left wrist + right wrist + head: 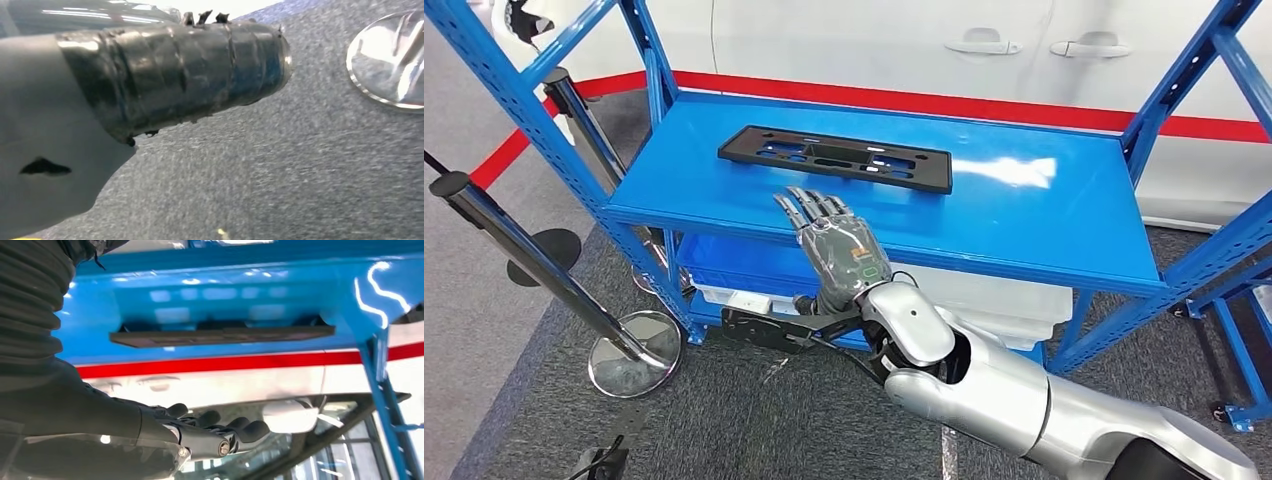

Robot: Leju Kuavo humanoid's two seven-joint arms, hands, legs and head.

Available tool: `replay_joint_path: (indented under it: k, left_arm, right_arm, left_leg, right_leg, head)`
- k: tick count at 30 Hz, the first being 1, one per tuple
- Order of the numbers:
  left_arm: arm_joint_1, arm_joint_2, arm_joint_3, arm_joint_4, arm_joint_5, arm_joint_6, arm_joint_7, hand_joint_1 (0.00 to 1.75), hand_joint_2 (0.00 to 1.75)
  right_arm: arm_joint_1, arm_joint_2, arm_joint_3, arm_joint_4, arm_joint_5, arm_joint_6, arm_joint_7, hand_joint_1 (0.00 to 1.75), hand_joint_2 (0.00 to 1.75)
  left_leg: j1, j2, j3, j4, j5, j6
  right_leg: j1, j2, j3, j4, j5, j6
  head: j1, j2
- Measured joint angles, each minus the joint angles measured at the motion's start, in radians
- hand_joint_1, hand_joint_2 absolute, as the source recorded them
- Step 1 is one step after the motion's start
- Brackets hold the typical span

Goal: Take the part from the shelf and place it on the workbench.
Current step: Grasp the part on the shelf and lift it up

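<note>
Right hand (839, 250) empty, fingers extended, near black part (836, 157) on blue shelf (1044, 215)

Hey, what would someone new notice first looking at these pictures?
Probably the flat black part lying on the bright blue shelf, with the white car door right behind. Next, the silver right hand, open and empty, raised at the shelf's front edge, short of the part.

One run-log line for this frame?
phase: reach | right hand: empty, fingers extended, short of part | black part: flat on blue shelf | left hand: hanging over floor
</note>
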Motion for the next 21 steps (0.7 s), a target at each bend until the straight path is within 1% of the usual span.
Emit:
replay_joint_path:
  k: [1, 2, 3, 4, 5, 6, 7, 8, 9, 11, 12, 13, 14, 15, 16, 17, 18, 20, 21]
  left_arm:
    - [-0.001, 0.0, 0.0, 0.0, -0.001, 0.0, 0.0, 0.0, 0.0]
    - [-0.003, 0.0, 0.0, 0.0, -0.002, -0.001, 0.0, 0.0, 0.0]
    - [-0.003, 0.0, 0.0, 0.001, -0.002, -0.001, 0.0, 0.0, 0.0]
    - [-0.004, 0.0, 0.0, 0.001, -0.003, -0.002, 0.0, 0.0, 0.0]
    - [-0.003, -0.001, 0.0, 0.001, -0.003, -0.002, 0.0, 0.0, 0.0]
    - [-0.002, -0.001, 0.001, 0.001, -0.003, -0.002, 0.0, 0.0, 0.0]
    - [-0.002, -0.002, 0.001, 0.001, -0.004, -0.002, 0.001, 0.0, 0.0]
    - [-0.003, -0.002, 0.001, 0.001, -0.004, -0.002, 0.001, 0.0, 0.0]
    - [-0.003, -0.002, 0.001, 0.001, -0.004, -0.002, 0.001, 0.0, 0.0]
    - [-0.004, -0.002, 0.001, 0.001, -0.004, -0.002, 0.001, 0.0, 0.0]
    - [-0.004, -0.002, 0.001, 0.001, -0.005, -0.002, 0.002, 0.0, 0.0]
    - [-0.003, -0.002, 0.001, 0.001, -0.005, -0.002, 0.003, 0.0, 0.0]
    - [-0.002, -0.002, 0.001, 0.002, -0.005, -0.002, 0.003, 0.0, 0.0]
    - [-0.002, -0.002, 0.001, 0.002, -0.006, -0.002, 0.004, 0.0, 0.0]
    - [-0.002, -0.002, 0.001, 0.002, -0.006, -0.002, 0.004, 0.0, 0.0]
    - [-0.002, -0.003, 0.001, 0.002, -0.007, -0.002, 0.004, 0.0, 0.0]
    - [-0.003, -0.004, 0.001, 0.003, -0.009, -0.002, 0.004, 0.0, 0.0]
    - [-0.002, -0.006, 0.001, 0.004, -0.011, -0.003, 0.004, 0.0, 0.0]
    - [-0.002, -0.007, 0.001, 0.004, -0.012, -0.003, 0.003, 0.0, 0.0]
  right_arm:
    - [-0.001, 0.005, 0.0, 0.002, 0.002, 0.001, -0.002, 0.0, 1.75]
    - [-0.003, 0.009, 0.001, 0.003, 0.005, 0.001, -0.003, 0.0, 1.75]
    - [-0.004, 0.013, 0.002, 0.005, 0.006, 0.001, -0.004, 0.0, 1.75]
    - [-0.006, 0.015, 0.002, 0.006, 0.007, 0.002, -0.004, 0.0, 1.75]
    - [-0.006, 0.017, 0.002, 0.007, 0.008, 0.002, -0.004, 0.0, 1.75]
    - [-0.006, 0.019, 0.002, 0.009, 0.008, 0.002, -0.004, 0.0, 1.75]
    - [-0.007, 0.02, 0.002, 0.01, 0.009, 0.002, -0.004, 0.0, 1.75]
    - [-0.008, 0.022, 0.003, 0.011, 0.01, 0.002, -0.004, 0.0, 1.75]
    - [-0.009, 0.023, 0.003, 0.012, 0.01, 0.002, -0.005, 0.0, 1.75]
    - [-0.008, 0.025, 0.004, 0.015, 0.01, 0.002, -0.006, 0.0, 1.75]
    - [-0.006, 0.025, 0.005, 0.018, 0.01, 0.003, -0.006, 0.0, 1.75]
    - [-0.004, 0.025, 0.006, 0.02, 0.01, 0.003, -0.006, 0.0, 1.75]
    - [-0.004, 0.025, 0.006, 0.022, 0.01, 0.003, -0.006, 0.0, 1.75]
    - [-0.004, 0.025, 0.006, 0.023, 0.01, 0.003, -0.006, 0.0, 1.75]
    - [-0.004, 0.025, 0.006, 0.024, 0.01, 0.004, -0.006, 0.0, 1.75]
    - [-0.006, 0.025, 0.006, 0.025, 0.011, 0.004, -0.006, 0.0, 1.75]
    - [-0.007, 0.026, 0.007, 0.026, 0.012, 0.005, -0.007, 0.0, 1.75]
    - [-0.008, 0.027, 0.007, 0.028, 0.014, 0.008, -0.007, 0.0, 1.75]
    - [-0.008, 0.028, 0.007, 0.03, 0.015, 0.009, -0.007, 0.0, 1.75]
  left_leg:
    - [-0.001, 0.0, 0.022, -0.051, 0.018, 0.003]
    - [-0.002, -0.001, 0.035, -0.077, 0.02, 0.008]
    - [-0.005, -0.002, 0.042, -0.084, 0.011, 0.015]
    - [-0.005, -0.003, 0.042, -0.087, 0.007, 0.022]
    - [-0.004, -0.003, 0.043, -0.086, 0.005, 0.027]
    - [-0.003, -0.003, 0.047, -0.087, 0.002, 0.032]
    - [-0.001, -0.003, 0.052, -0.088, -0.001, 0.038]
    - [0.0, -0.003, 0.058, -0.09, -0.005, 0.045]
    - [0.0, -0.003, 0.064, -0.091, -0.009, 0.05]
    - [-0.001, -0.003, 0.073, -0.091, -0.019, 0.056]
    - [-0.002, -0.003, 0.079, -0.091, -0.024, 0.057]
    - [-0.003, -0.004, 0.085, -0.091, -0.03, 0.058]
    - [-0.003, -0.005, 0.094, -0.091, -0.037, 0.058]
    - [-0.003, -0.006, 0.104, -0.091, -0.044, 0.057]
    - [-0.003, -0.007, 0.113, -0.092, -0.051, 0.056]
    - [-0.003, -0.009, 0.12, -0.093, -0.057, 0.054]
    - [-0.003, -0.009, 0.123, -0.096, -0.061, 0.05]
    - [-0.003, -0.009, 0.126, -0.103, -0.066, 0.041]
    - [-0.003, -0.008, 0.127, -0.106, -0.07, 0.036]
  right_leg:
    - [0.0, 0.001, 0.004, 0.006, -0.01, 0.006]
    - [0.001, 0.002, 0.006, 0.01, -0.016, 0.011]
    - [0.002, 0.003, 0.006, 0.011, -0.02, 0.014]
    - [0.001, 0.003, 0.006, 0.01, -0.021, 0.015]
    - [0.002, 0.003, 0.007, 0.009, -0.023, 0.018]
    - [0.002, 0.002, 0.007, 0.012, -0.028, 0.021]
    - [0.002, 0.001, 0.002, 0.027, -0.038, 0.025]
    - [0.001, 0.0, -0.014, 0.063, -0.055, 0.03]
    - [-0.001, -0.002, -0.044, 0.119, -0.075, 0.034]
    - [-0.004, -0.003, -0.129, 0.256, -0.113, 0.038]
    - [-0.005, -0.003, -0.165, 0.299, -0.114, 0.038]
    - [-0.005, -0.003, -0.184, 0.307, -0.096, 0.035]
    - [-0.003, -0.003, -0.183, 0.275, -0.058, 0.03]
    - [0.0, -0.003, -0.164, 0.208, -0.007, 0.023]
    - [0.004, -0.003, -0.137, 0.136, 0.034, 0.015]
    - [0.01, -0.003, -0.111, 0.075, 0.062, 0.008]
    - [0.014, -0.003, -0.093, 0.035, 0.07, 0.002]
    - [0.019, -0.003, -0.08, 0.011, 0.06, -0.004]
    - [0.015, -0.003, -0.073, 0.002, 0.056, -0.006]
  head:
    - [0.0, 0.0]
    - [0.0, 0.0]
    - [0.0, 0.0]
    - [0.0, 0.0]
    - [-0.001, 0.0]
    - [-0.001, 0.0]
    - [0.001, 0.0]
    - [0.002, 0.0]
    - [0.004, 0.0]
    - [0.005, 0.0]
    - [0.006, 0.0]
    - [0.006, 0.0]
    - [0.006, 0.0]
    - [0.006, 0.0]
    - [0.005, 0.0]
    - [0.005, 0.0]
    - [0.005, 0.0]
    - [0.004, 0.0]
    - [0.004, 0.0]
